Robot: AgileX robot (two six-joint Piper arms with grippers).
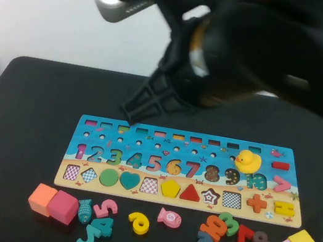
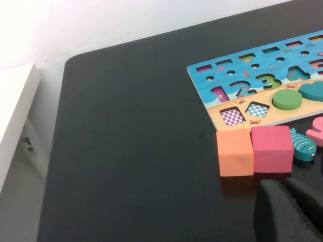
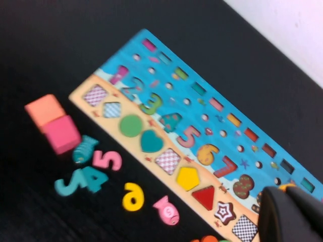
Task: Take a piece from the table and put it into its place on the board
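My right arm raised high, close under the overhead camera, filling the upper view as a dark blur, my right gripper (image 1: 134, 113) pointing down with fingers closed and empty, my left gripper (image 2: 290, 212) low, off to the left side

Bright, even light; the near arm (image 1: 255, 50) looms blurred; soft shadows.

The blurred right arm (image 1: 267, 52) hides the table's (image 1: 21, 134) far edge behind the board (image 1: 189, 140).
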